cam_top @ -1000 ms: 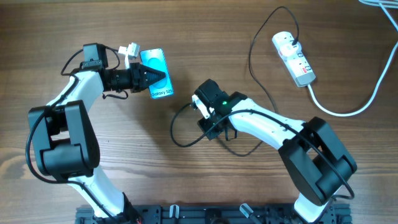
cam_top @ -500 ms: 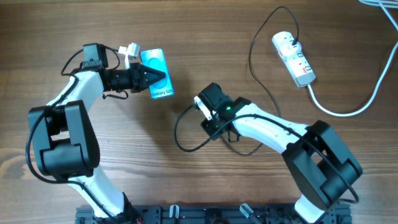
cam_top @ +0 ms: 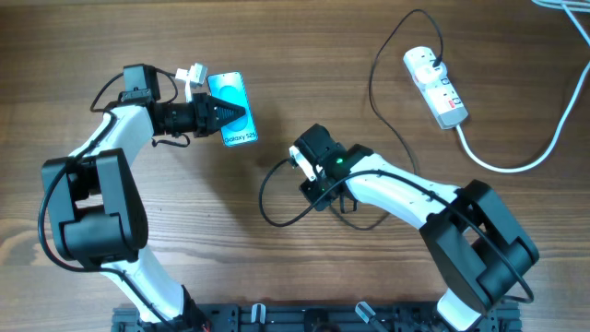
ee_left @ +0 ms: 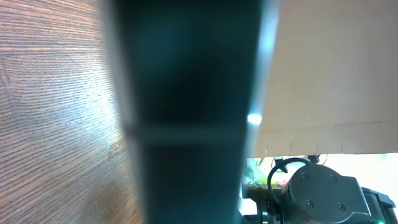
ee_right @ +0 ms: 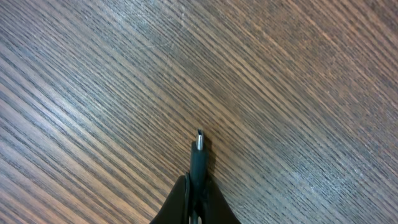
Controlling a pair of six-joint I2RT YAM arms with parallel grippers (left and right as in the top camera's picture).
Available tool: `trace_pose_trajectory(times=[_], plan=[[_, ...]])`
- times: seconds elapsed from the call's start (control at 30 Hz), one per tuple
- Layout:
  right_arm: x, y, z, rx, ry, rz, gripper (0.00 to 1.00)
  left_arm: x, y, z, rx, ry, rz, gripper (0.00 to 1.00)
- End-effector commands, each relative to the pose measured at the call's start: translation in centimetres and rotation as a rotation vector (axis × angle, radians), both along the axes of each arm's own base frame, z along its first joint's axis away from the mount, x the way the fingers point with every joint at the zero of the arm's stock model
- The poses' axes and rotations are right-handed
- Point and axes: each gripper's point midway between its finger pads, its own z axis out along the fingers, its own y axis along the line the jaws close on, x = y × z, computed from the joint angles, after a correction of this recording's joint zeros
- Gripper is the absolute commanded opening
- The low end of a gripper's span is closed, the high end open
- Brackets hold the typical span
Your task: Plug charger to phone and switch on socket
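At centre, the right gripper [ee_right: 198,184] has closed on the charger [ee_right: 198,158].

The phone [cam_top: 225,89] is at left above the table [cam_top: 304,55], in my left gripper [cam_top: 241,112]. At centre, my right gripper [ee_right: 196,198] holds the charger [ee_right: 199,152]. The socket [cam_top: 435,88] lies far right, behind both.

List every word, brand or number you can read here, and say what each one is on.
"Galaxy S25": on the phone, at its lower end, overhead view.
socket: any markings are too small to read.
charger: no text visible.
Wrist views: nothing else to read.
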Motion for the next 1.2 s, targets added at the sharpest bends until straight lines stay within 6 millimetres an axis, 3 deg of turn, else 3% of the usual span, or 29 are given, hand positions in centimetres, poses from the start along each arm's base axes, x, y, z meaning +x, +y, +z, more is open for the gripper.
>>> trace_pose_trajectory(times=[0.0,0.1,0.43,0.47,0.5,0.7,0.77,0.9,1.17], plan=[[-1.0,-0.3,-1.2,-0.008,0.041,0.003,0.08,-0.2,-0.2,1.5,-0.022,-0.034,-0.008,0.04],[-1.0,-0.4,-1.3,-0.009,0.042,0.003,0.04,-0.2,-0.2,1.5,-0.022,-0.034,-0.008,0.04],[-1.5,0.2,-0.4,0.023,0.075,0.009,0.05,-0.2,-0.2,1.5,-0.021,-0.034,-0.008,0.04],[-1.5,0.2,-0.4,0.022,0.076,0.009,0.15,-0.2,-0.2,1.5,-0.021,-0.034,-0.008,0.04],[-1.5,0.2,-0.4,0.024,0.073,0.01,0.33,-0.2,-0.2,1.5,-0.021,-0.034,-0.008,0.04],[-1.2,0.3,-0.3,0.025,0.059,0.011,0.31,-0.2,-0.2,1.5,-0.021,-0.034,-0.008,0.04],[-1.0,0.4,-0.3,0.03,0.049,0.014,0.26,-0.2,-0.2,1.5,-0.021,-0.034,-0.008,0.04],[-0.5,0.3,-0.3,0.022,0.026,0.01,0.07,-0.2,-0.2,1.5,-0.022,-0.034,-0.008,0.04],[-0.4,0.4,-0.2,0.024,0.022,0.015,0.08,-0.2,-0.2,1.5,-0.021,-0.034,-0.008,0.04]])
